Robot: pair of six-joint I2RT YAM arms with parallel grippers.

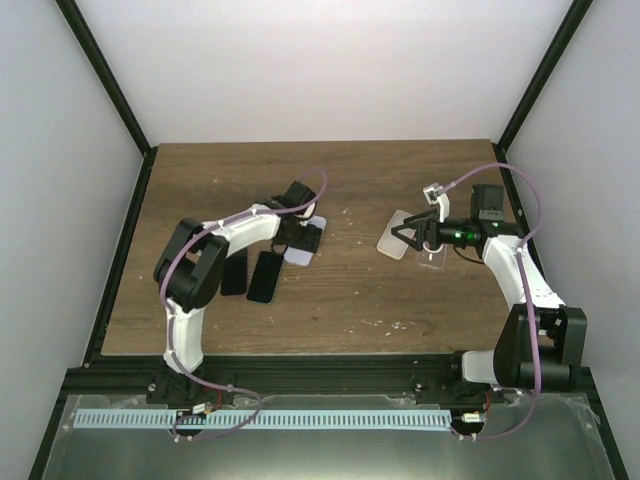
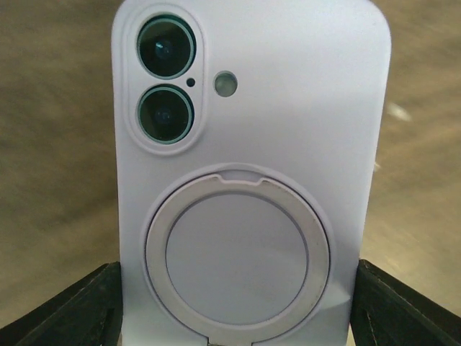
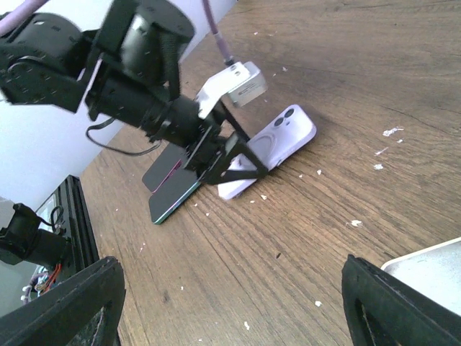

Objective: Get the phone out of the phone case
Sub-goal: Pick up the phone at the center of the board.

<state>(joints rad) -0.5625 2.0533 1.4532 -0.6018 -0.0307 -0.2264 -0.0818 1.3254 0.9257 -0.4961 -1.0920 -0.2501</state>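
Observation:
A lavender phone case point(image 2: 288, 108) is held back-up just above the wooden table, and the phone's two green-rimmed camera lenses point(image 2: 166, 79) show through its cutout. A round ring stand point(image 2: 238, 256) sits on the case's back. My left gripper point(image 2: 240, 281) straddles the case's lower end, one black finger against each long side. From the right wrist view the same case point(image 3: 292, 130) is held between the left gripper's fingers. My right gripper point(image 3: 230, 310) hangs open above a clear case, well to the right of the lavender case.
Two dark phones point(image 1: 233, 272) point(image 1: 265, 276) lie beside the lavender case point(image 1: 300, 250), close to the left arm. A clear case point(image 1: 398, 240) lies under the right gripper point(image 1: 408, 238). White crumbs dot the wood.

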